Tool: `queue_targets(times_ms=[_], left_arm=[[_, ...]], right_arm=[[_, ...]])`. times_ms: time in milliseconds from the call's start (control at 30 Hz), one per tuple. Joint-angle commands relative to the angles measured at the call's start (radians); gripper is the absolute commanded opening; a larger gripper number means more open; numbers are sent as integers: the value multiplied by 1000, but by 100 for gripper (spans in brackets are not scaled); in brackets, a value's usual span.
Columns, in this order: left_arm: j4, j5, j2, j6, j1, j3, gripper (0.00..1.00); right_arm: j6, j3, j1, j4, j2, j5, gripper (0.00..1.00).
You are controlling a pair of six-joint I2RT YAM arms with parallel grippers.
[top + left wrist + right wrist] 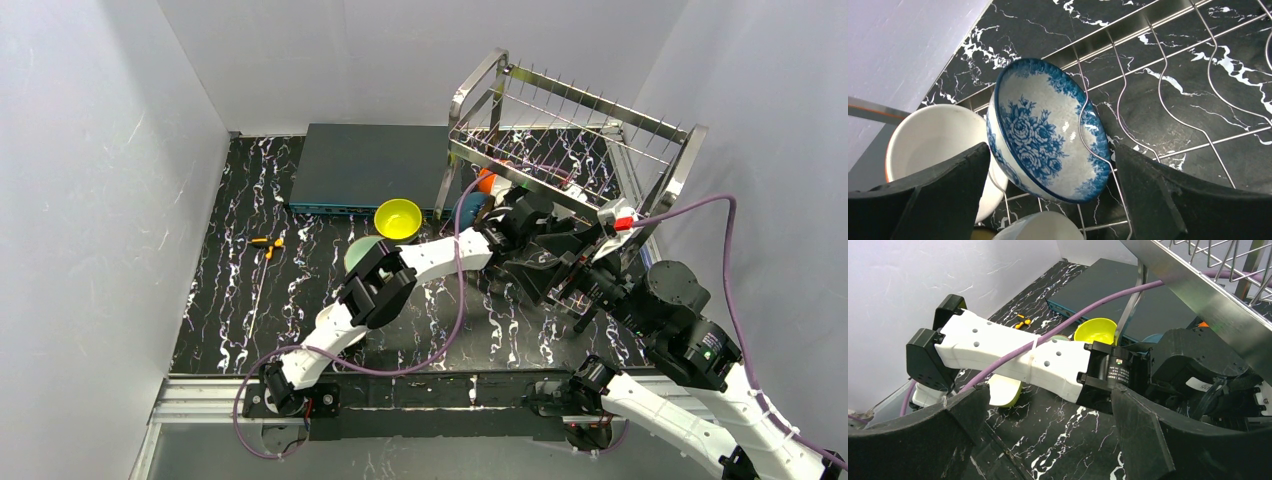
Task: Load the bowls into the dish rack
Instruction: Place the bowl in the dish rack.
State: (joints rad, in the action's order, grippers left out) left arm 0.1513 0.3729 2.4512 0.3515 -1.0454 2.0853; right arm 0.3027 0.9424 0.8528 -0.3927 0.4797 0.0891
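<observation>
The steel dish rack [585,101] stands at the back right. My left gripper [556,238] reaches into its lower tier. In the left wrist view the left gripper [1052,149] is open, its fingers either side of a blue-and-white floral bowl [1043,130] that stands tilted against a rack prong [1168,110]. A white bowl [933,140] leans beside it, and another white bowl [1043,227] is below. On the table lie a yellow-green bowl [398,218], a pale green bowl [358,250] and a dark blue bowl [470,209]. My right gripper [578,277] [1048,390] is open and empty beside the rack.
A flat dark grey-blue box [370,165] lies at the back, left of the rack. A small orange tool [266,243] lies on the black marble table [240,310] at the left. White walls close in the left, back and right. The left arm [1013,357] crosses in front of the right gripper.
</observation>
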Motion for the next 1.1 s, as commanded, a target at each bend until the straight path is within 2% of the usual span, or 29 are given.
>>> queue_targets(times_ms=[0, 533, 767, 1067], left_arm=[[172, 68, -171, 44, -18, -76, 98], [483, 133, -313, 201, -108, -343, 98], [511, 114, -392, 163, -145, -452, 98], [518, 76, -568, 39, -199, -723, 98]], right_arm=[[6, 11, 0, 61, 14, -12, 99], [13, 18, 0, 72, 21, -22, 99], [13, 27, 0, 83, 28, -30, 99], [16, 23, 0, 90, 34, -37, 99]])
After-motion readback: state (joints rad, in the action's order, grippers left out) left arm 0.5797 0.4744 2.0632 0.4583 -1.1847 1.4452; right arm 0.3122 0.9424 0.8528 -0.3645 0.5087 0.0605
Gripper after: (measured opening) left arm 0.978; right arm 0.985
